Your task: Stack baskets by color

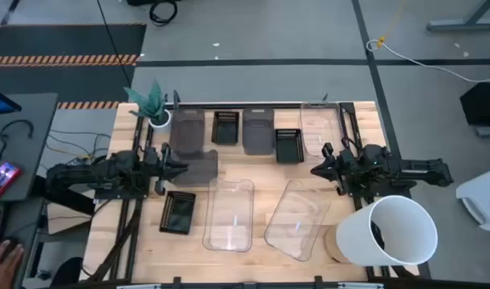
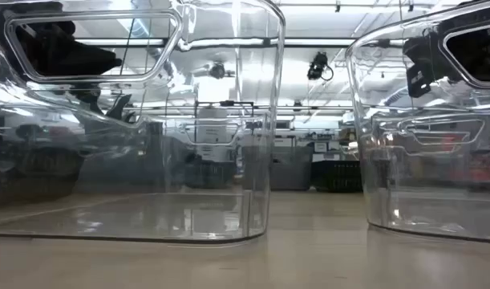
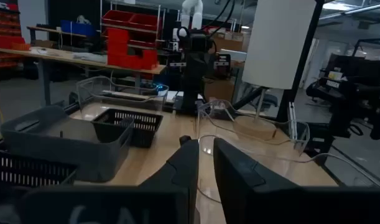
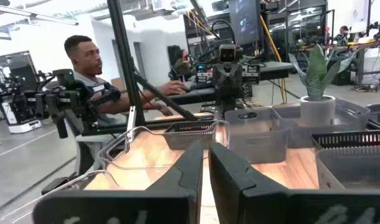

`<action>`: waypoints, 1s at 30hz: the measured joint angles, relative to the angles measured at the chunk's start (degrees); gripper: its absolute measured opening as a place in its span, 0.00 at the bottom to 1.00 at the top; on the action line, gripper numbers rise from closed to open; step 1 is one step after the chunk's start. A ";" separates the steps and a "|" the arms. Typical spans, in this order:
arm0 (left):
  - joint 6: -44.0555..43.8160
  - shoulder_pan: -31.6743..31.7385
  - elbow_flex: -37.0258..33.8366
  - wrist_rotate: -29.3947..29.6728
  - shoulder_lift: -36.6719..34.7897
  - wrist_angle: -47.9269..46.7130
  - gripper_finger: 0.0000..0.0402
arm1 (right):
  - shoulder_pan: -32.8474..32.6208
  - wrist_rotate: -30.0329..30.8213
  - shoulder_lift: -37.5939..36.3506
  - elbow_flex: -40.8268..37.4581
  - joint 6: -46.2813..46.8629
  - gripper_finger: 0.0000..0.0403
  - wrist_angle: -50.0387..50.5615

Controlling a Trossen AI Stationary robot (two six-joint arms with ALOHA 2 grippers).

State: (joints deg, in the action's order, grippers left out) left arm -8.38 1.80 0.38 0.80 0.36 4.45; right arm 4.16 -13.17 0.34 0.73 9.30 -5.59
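Fingers of the left gripper (image 1: 183,166) are sitting nearly together, gripping nothing; a grey basket (image 1: 198,166) is lying just ahead, nearer than to the right gripper (image 1: 316,170).

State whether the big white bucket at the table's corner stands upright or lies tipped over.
Upright. In the high view the white bucket stands upright near the right gripper, its open mouth facing up, white interior visible.

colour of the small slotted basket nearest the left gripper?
Black. The small slotted basket shows best in the high view, just beside the left gripper.
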 joint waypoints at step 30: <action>0.00 -0.02 0.00 -0.02 0.00 -0.02 0.14 | -0.02 0.00 0.02 -0.02 0.00 0.08 -0.01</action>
State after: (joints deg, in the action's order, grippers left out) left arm -8.38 1.78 0.38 0.78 0.36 4.43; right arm 4.14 -13.17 0.36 0.71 9.30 -5.60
